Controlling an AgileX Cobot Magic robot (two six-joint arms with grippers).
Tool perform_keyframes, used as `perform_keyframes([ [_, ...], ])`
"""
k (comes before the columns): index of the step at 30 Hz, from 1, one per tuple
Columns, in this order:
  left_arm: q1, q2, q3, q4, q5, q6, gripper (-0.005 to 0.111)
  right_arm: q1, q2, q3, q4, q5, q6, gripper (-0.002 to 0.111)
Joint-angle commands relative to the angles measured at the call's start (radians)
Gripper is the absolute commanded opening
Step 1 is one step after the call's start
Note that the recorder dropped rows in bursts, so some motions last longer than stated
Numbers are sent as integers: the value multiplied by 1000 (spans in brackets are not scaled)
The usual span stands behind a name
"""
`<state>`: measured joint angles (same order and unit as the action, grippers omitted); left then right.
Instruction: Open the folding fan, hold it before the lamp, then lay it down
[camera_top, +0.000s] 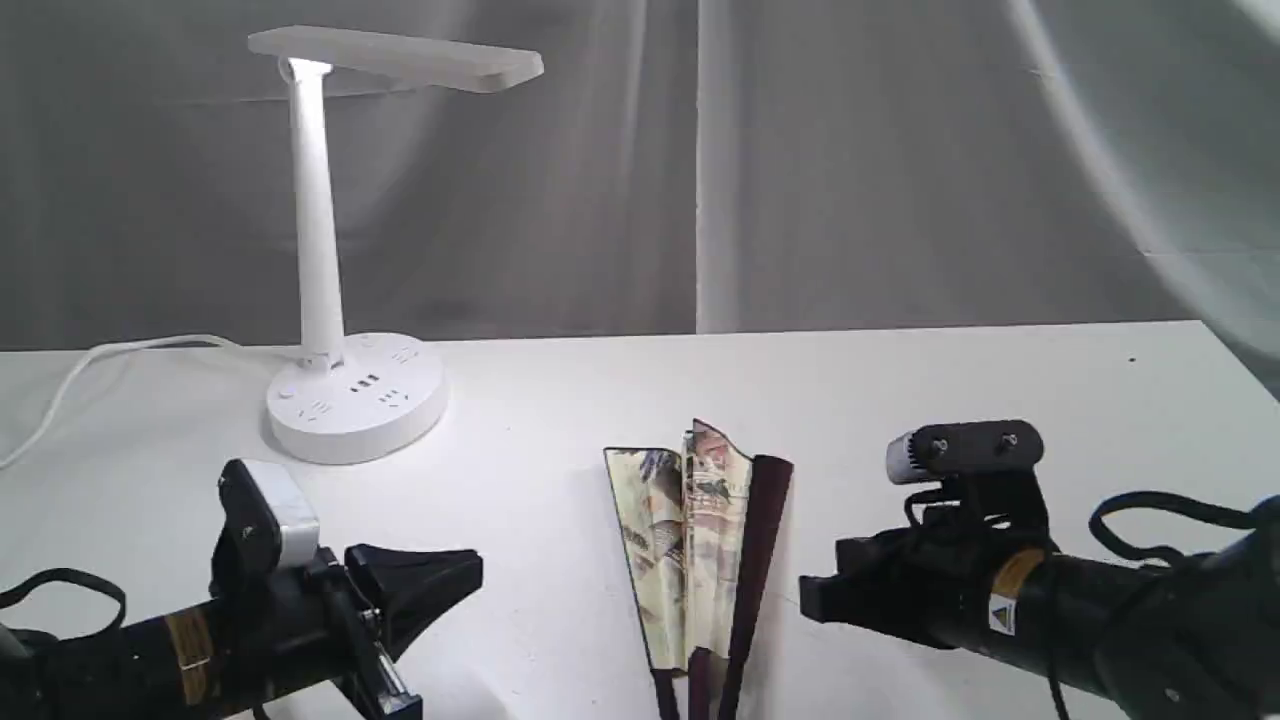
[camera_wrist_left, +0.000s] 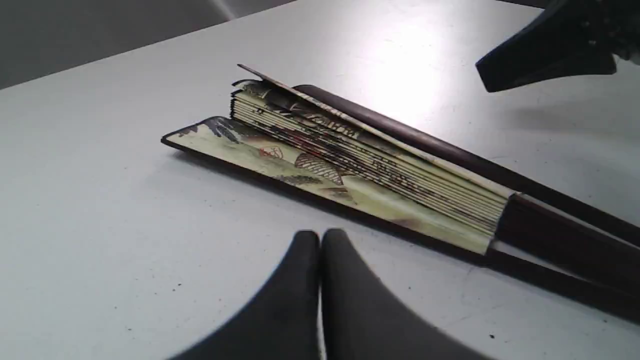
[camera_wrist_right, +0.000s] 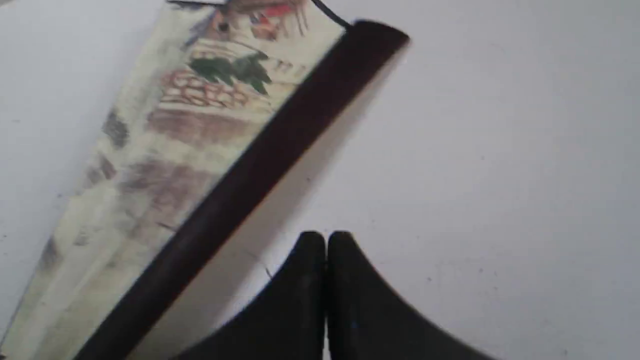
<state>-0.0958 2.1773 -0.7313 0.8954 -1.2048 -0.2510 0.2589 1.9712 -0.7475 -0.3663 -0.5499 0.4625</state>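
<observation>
"Exterior view: where is the folding fan (camera_top: 690, 540) found?"

"It is laid flat on the smooth white desk (camera_top: 950, 390), between the left tool (camera_top: 470, 575) and the right tool (camera_top: 805, 600). It is nearer the right one and touched by neither. Only a narrow wedge is spread. A few cream paper pleats, printed with houses and trees in red, grey and green, are shown. The rest is kept as a tight stack of thin folded layers between the dark maroon wooden guards."

"How are the tools held?"

"Both are clenched on nothing. In the left wrist view the matte black, curved fingers (camera_wrist_left: 300, 280) are pressed tip to tip and aimed at the fan's black-edged lower leaf. In the right wrist view the same closed pair is seen just beside the rounded, glossy outer guard, with bare desk between them."

"And the lamp (camera_top: 320, 250)?"

"It is stood beyond the left tool, well apart from the fan. It is made of white plastic, with a flat rectangular head, a slim upright post and a round base set with sockets. A white cord (camera_top: 100, 360) is trailed away from the base."
</observation>
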Motion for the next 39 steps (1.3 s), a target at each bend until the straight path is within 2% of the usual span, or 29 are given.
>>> perform_keyframes([
  [1, -2, -6, -4, 4, -16, -14, 0, -2, 0, -74, -126, 213, 207, 0],
  [5, -2, -6, -4, 4, -16, -26, 0, -2, 0, -104, -335, 231, 407, 0],
  [10, -2, -6, -6, 4, -16, -31, 0, -2, 0, -104, -593, 83, 605, 0],
  [17, -2, -6, -6, 4, -16, -31, 0, -2, 0, -104, -664, 88, 804, 0],
  [29, -2, -6, -6, 4, -16, -36, 0, -20, 0, -104, -812, -46, 1174, 1],
  [32, -2, -6, -6, 4, -16, -40, 0, -30, 0, -104, -830, -62, 1176, 10],
  [35, -2, -6, -6, 4, -16, -40, 0, -30, 2, -104, -857, -55, 1202, 30],
  [39, -2, -6, -7, 0, -16, -40, 0, -28, 7, -104, -846, -65, 1286, 51],
])
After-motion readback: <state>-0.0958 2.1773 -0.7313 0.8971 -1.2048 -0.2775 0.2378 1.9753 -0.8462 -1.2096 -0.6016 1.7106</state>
